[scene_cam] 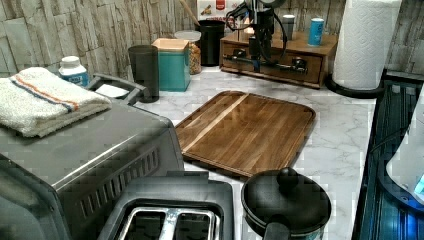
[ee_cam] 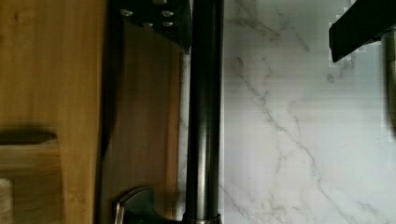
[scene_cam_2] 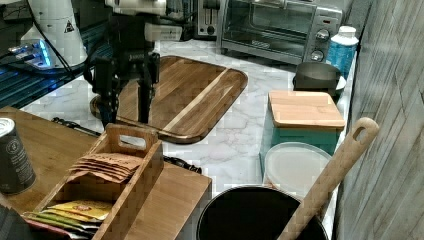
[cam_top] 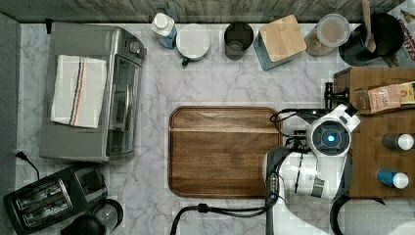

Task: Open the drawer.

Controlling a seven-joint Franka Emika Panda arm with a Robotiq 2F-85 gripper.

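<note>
The drawer [scene_cam: 272, 70] is the front of a medium-brown wooden box at the far end of the counter in the left view, and it looks level with the box. Its long black bar handle [ee_cam: 204, 116] runs across the front on two posts [cam_top: 329, 93]. My gripper [ee_cam: 259, 32] hangs open straight over the handle. One finger [ee_cam: 159, 14] sits above the gap between the drawer front and the bar, and the other [ee_cam: 359, 28] stands well off over the marble. My gripper [scene_cam: 258, 56] points down at the bar's middle in the left view. Both black fingers [scene_cam_2: 107, 100] point down from above the handle in the right view.
A dark wooden cutting board [cam_top: 222, 149] lies just in front of the drawer. On the box top stand two cans [cam_top: 397, 142] and a wooden caddy of tea bags [scene_cam_2: 107, 175]. A paper towel roll [scene_cam: 365, 42] stands beside the box, and a toaster oven [cam_top: 90, 93] and toaster [cam_top: 46, 198] stand across the counter.
</note>
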